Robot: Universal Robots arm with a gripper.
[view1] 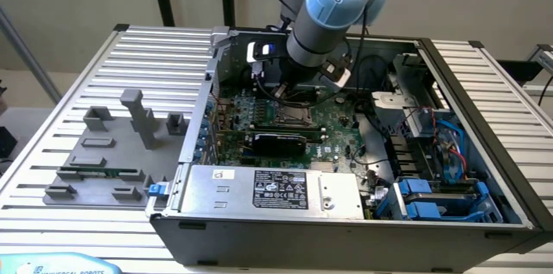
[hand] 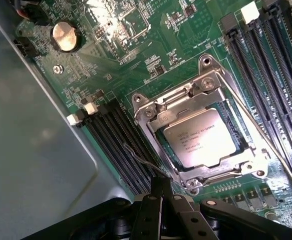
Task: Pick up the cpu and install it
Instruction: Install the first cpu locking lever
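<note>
One cpu (hand: pixel 201 137) sits in the socket frame (hand: pixel 206 90), frame centre; gripper (hand: pixel 161 192) shut, empty, just off it. Judgement: check flush seating, avoid dragging.

Silver cpu (hand: pixel 202 136) — seated flat in socket (hand: pixel 198 132).

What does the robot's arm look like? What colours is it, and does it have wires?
The arm is made of round silver-grey tubes joined by fat joints with light blue caps. A black cable runs down alongside it. Near the wrist sits a small box with a blue light. The pincer is black, built from flat bars held by round pins, ending in thin dark fingers.
</note>
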